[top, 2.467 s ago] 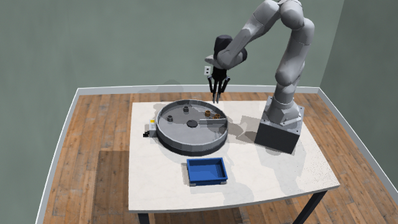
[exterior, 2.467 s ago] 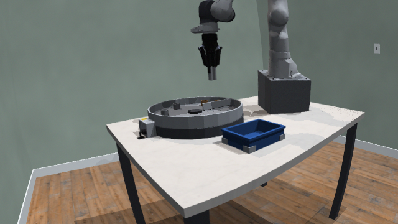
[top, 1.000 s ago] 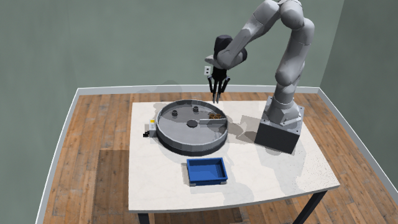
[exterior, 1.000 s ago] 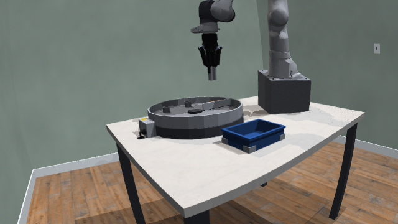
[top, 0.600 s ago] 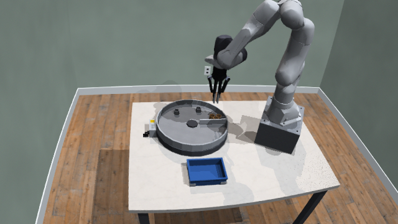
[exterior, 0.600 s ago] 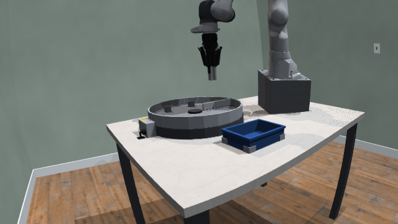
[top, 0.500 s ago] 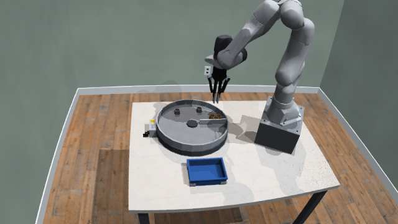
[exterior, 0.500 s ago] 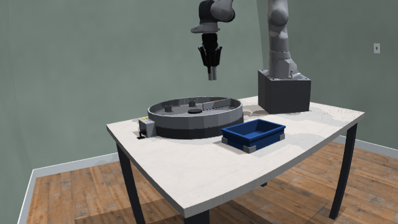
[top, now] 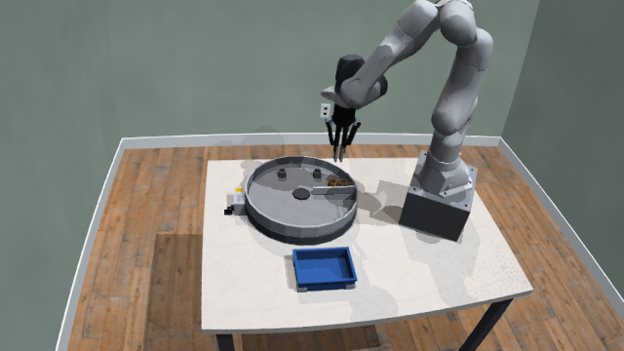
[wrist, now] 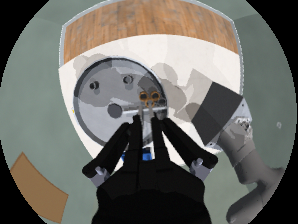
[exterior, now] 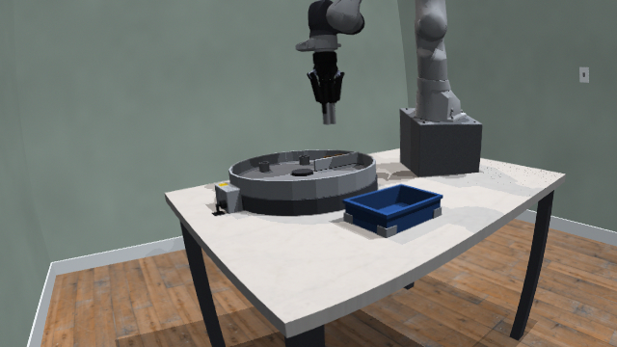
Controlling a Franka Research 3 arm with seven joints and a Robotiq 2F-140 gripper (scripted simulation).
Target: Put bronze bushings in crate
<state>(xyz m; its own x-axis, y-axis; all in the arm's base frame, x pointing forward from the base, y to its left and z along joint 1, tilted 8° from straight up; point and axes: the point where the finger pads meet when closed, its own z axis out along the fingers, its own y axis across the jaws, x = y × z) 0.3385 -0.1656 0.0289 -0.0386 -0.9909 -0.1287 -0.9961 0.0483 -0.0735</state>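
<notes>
Claw: the claw [top: 339, 157] hangs high above the far rim of the turning table, fingers pointing down, clenched nearly together with nothing between them. In the exterior view [exterior: 329, 119] it sits well clear of the tray.

Arm: grey arm [top: 455, 93] arches up from a dark pedestal [top: 429, 219] on the right rear of the bench and reaches back over the tray.

Turning table: round grey tray [top: 273, 221] with a raised rim, on the white bench [top: 414, 288]. A dark hub [top: 301, 194] marks its centre; a straight grey fence [top: 328, 190] runs from near the hub out to the right rim.

Bronze bushings: a small cluster [top: 336, 182] just behind the fence, near the right rim, packed against one another. Count hard to settle; the wrist view shows them as a tight brown clump [wrist: 149, 96] just beyond the fingertips.

Dark bushings: two, upright, on the far half of the tray, one left [top: 281, 173] and one nearer the middle [top: 317, 173], well apart from the bronze cluster.

Crate: blue crate [top: 298, 273] on the bench in front of the tray, nearer the front edge; nothing seen inside it.

Control box: small grey box [top: 238, 197] with a yellow patch, touching the tray's left side.
</notes>
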